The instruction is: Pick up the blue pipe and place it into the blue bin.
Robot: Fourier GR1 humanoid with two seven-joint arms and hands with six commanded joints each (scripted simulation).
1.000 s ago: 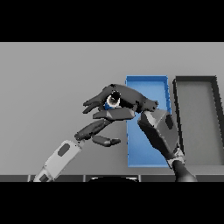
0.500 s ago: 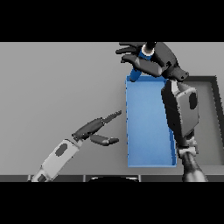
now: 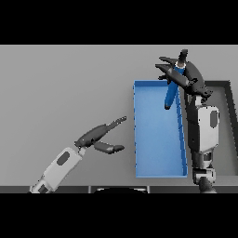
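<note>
The blue pipe (image 3: 170, 92) hangs tilted, its long side showing, over the far part of the blue bin (image 3: 144, 139). Its upper end is between the fingers and thumb of my right hand (image 3: 186, 76). That hand is above the bin's far right side, its fingers pointing straight to the left and its thumb lying across the pipe. The pipe's lower end is above the bin floor. My left hand (image 3: 95, 135) is open over the table to the left of the bin, fingers pointing at it.
A dark grey bin (image 3: 228, 88) stands right of the blue bin, partly behind my right forearm (image 3: 204, 130). Grey table spreads to the left and far side.
My right hand moved right and down over the blue bin and kept its fingers closed on the pipe. The pipe swung from end-on to hanging lengthwise. My left hand hardly moved.
</note>
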